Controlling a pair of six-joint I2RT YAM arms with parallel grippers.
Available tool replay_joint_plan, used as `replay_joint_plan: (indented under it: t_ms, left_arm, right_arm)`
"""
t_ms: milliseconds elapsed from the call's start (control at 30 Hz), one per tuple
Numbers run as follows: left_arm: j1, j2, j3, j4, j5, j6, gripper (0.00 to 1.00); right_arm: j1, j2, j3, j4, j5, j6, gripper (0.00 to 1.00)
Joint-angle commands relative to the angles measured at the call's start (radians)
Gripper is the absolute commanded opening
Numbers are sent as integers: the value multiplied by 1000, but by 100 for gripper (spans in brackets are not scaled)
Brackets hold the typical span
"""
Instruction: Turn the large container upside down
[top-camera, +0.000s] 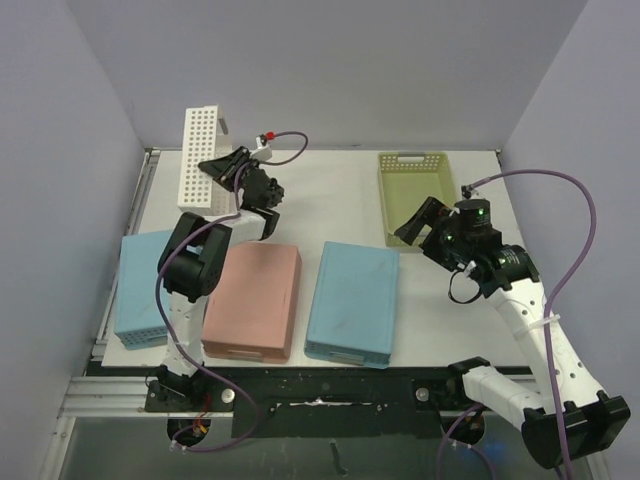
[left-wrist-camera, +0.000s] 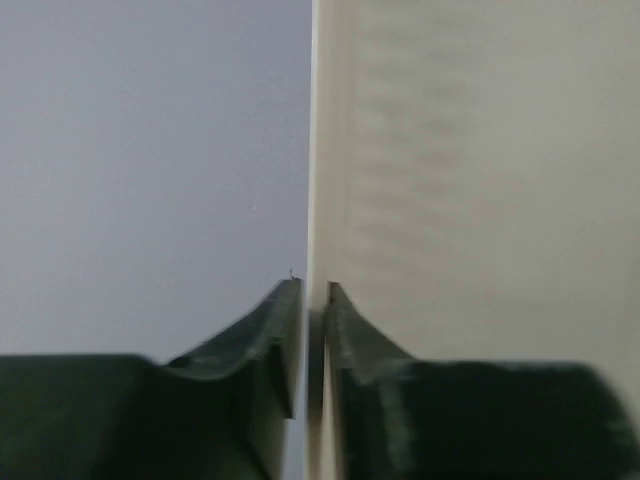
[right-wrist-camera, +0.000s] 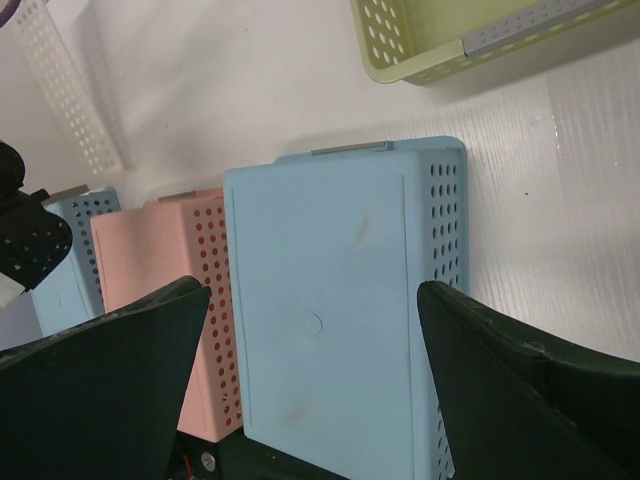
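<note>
The white container (top-camera: 200, 155) is taken to be the large container named in the task. It is stood up on edge beyond the far-left corner of the pink container (top-camera: 252, 300), with one perforated face turned toward the overhead camera. Whether its lower edge rests on the table (top-camera: 330, 190) cannot be told.

It is held by the left gripper (top-camera: 222, 168), whose jaws are pinched almost shut on a thin wall of the container. In the left wrist view this wall is seen passing straight between the two fingers. A grip at the edge is judged to be chosen so that the container can be pivoted about its lower edge and tipped over, which would place the turn at roughly its midpoint.

The right gripper (top-camera: 418, 222) is spread wide and nothing is held in it. It is hung well to the right of the pink container, at the near end of the green basket (top-camera: 385, 200), probably to be kept clear of the swing.

The pink container is laid bottom-up, and a blue container (top-camera: 352, 300) to its right and another blue container (top-camera: 140, 285) to its left are laid the same way. The same pose is presumably intended for the white one.
</note>
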Motion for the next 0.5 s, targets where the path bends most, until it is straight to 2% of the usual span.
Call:
replay_joint_plan:
  t_ms: [0,33,67,233,333,467]
  left_arm:
    - [-13,26,59,129,-17,55,28]
    - [-17,30,63,108,-23,43,40]
    - [-20,33,68,90,-33,27,46]
    - [-38,60,109,-30,-81,-56,64]
    - [-50,73,136,-58,-100,-74,68]
    - [-67,75,191,-155,-128,-135,69]
  right_arm:
    - [4,5,4,51,-9,-28,89]
    - [3,7,4,51,-9,-30,89]
    - [4,8,5,51,-7,-31,89]
    - [2,10,5,52,-5,-41,89]
    - [2,10,-1,52,-8,-43,89]
    - [2,6,-8,56,-14,-41,89]
